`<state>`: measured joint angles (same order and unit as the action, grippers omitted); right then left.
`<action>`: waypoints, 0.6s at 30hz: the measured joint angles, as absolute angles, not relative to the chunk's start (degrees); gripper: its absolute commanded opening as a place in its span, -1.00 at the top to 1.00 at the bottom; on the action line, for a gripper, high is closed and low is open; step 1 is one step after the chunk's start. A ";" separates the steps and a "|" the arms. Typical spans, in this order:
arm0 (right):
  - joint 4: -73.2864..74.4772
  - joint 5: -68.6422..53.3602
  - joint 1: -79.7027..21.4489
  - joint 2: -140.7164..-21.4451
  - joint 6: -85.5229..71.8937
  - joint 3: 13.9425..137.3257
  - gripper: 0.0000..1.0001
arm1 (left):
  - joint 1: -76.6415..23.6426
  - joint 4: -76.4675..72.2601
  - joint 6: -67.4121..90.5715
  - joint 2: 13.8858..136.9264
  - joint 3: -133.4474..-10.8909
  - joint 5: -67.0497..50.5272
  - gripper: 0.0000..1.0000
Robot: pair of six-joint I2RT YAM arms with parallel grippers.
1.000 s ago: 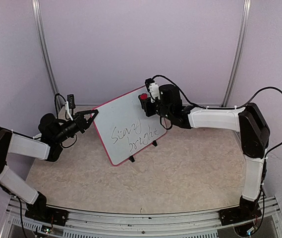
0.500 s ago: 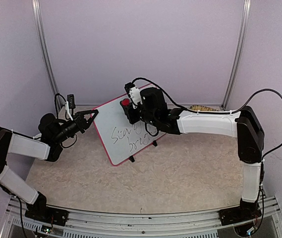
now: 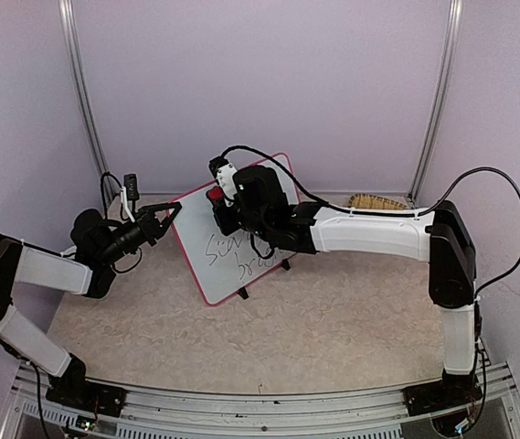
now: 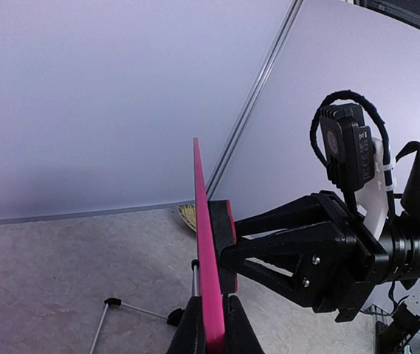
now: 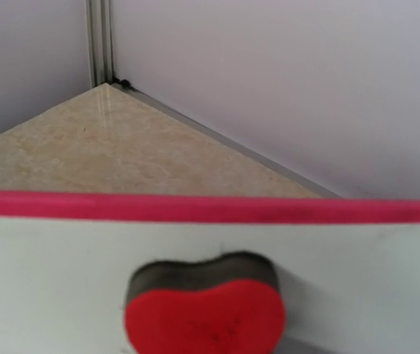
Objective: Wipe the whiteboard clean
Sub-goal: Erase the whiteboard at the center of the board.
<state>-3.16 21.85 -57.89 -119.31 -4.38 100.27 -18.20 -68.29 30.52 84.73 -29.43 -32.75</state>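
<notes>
The whiteboard, white with a pink-red frame and black feet, stands tilted at the back of the table, with marker scrawl partly behind my right arm. My left gripper is shut on the board's left frame edge; in the left wrist view the fingers clamp the pink frame edge-on. My right gripper is shut on a red heart-shaped eraser pressed against the board's upper left. The right wrist view shows the eraser on the white surface below the pink frame.
A straw-coloured woven thing lies at the back right by the wall. My small black left wrist camera sits on a white bracket at my left gripper. The board's thin black-tipped stand legs reach out behind it. Metal posts flank the back wall.
My right arm has swept left across the board with the eraser, from its upper right corner to its upper left. The left gripper and the board have stayed put.
</notes>
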 measured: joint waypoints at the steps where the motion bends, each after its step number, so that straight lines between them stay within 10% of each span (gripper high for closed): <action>1: -3.16 21.76 -57.80 -119.31 -4.32 100.27 0.62 | -18.20 -68.29 30.52 84.73 -29.43 -32.75 1.00; 18: -5.93 17.43 -50.59 -116.60 -4.10 95.68 0.62 | -18.20 -67.90 30.57 84.73 -29.52 -32.32 1.00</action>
